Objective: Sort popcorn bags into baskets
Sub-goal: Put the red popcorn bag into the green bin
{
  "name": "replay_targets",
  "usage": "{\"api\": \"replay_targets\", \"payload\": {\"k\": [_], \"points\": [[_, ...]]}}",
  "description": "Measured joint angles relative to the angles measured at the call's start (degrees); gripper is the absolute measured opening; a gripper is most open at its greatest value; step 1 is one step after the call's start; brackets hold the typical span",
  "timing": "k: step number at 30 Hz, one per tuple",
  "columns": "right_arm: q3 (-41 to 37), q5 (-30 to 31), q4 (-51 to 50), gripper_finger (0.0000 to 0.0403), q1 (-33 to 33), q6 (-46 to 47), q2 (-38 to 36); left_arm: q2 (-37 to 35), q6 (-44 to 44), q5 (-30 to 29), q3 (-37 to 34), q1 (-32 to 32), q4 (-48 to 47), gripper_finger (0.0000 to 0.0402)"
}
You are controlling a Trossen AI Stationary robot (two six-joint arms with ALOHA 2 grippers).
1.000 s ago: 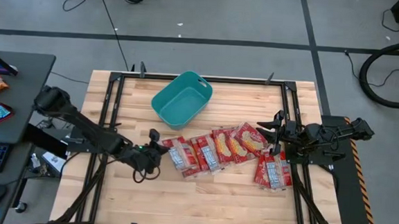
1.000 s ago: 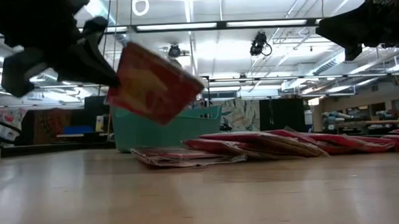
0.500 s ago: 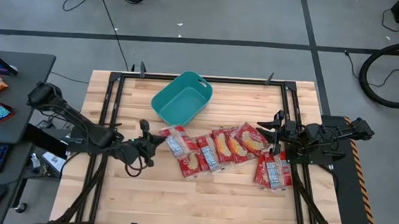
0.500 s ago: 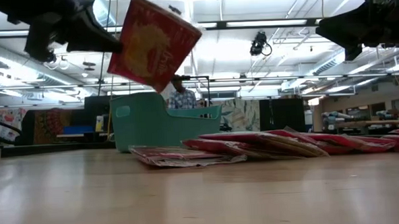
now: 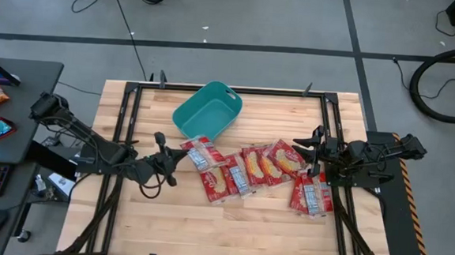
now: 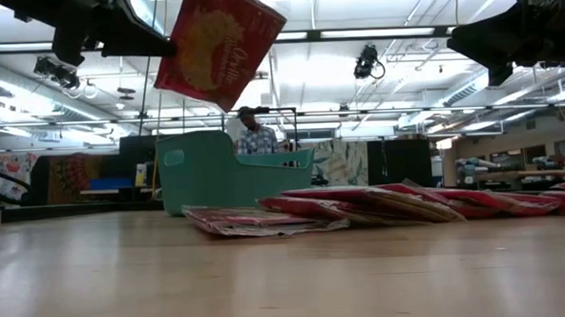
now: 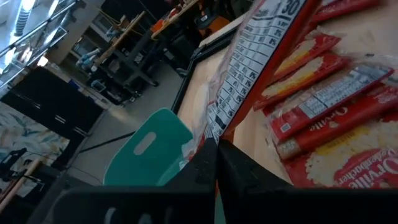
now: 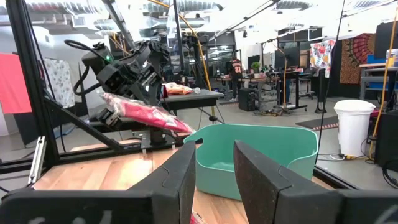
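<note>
The left gripper clenched one popcorn bag in the air, its long axis running toward four o'clock in the high view, its far end just short of the teal basket. More popcorn bags lay flat on the table. The right gripper hung over them, fingers slightly apart, holding nothing.

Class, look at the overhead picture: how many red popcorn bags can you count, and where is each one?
About 8: one popcorn bag held in the left pincer near the teal basket; roughly five overlapping mid-table; about two by the right pincer. Overlaps may hide more.
</note>
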Motion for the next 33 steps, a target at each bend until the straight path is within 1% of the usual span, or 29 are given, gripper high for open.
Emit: {"api": "replay_targets", "payload": {"k": [4, 11, 16, 19, 22, 26, 28, 30, 33], "points": [[0.0, 0.0, 0.0, 0.0113, 0.0, 0.0, 0.0, 0.0, -0.1, 1.1, 0.0, 0.0, 0.5, 0.0008], [0.0, 0.0, 0.0, 0.0113, 0.0, 0.0, 0.0, -0.2, 1.1, 1.1, 0.0, 0.0, 1.3, 0.0008], [0.0, 0.0, 0.0, 0.0114, 0.0, 0.0, 0.0, -2.8, 3.2, 0.9, 0.0, 0.0, 5.0, 0.0008], [0.0, 0.0, 0.0, 0.0114, 0.0, 0.0, 0.0, -4.4, 3.0, 0.7, 0.1, 0.0, 6.2, 0.0008], [0.0, 0.0, 0.0, 0.0114, 0.0, 0.0, 0.0, -4.5, 2.6, -1.8, 0.1, 0.8, 6.5, 0.0008], [0.0, 0.0, 0.0, 0.0114, 0.0, 0.0, 0.0, -3.7, 2.2, -9.0, 0.1, 2.1, 8.7, 0.0008], [0.0, 0.0, 0.0, 0.0114, 0.0, 0.0, 0.0, -3.6, 0.6, -12.4, 0.1, 3.0, 9.1, 0.0008], [0.0, 0.0, 0.0, 0.0114, 0.0, 0.0, 0.0, -3.6, -0.8, -13.6, 0.1, 4.4, 9.5, 0.0008], [0.0, 0.0, 0.0, 0.0114, 0.0, 0.0, 0.0, -3.6, -2.6, -13.8, 0.2, 7.5, 9.0, 0.0008]]}}
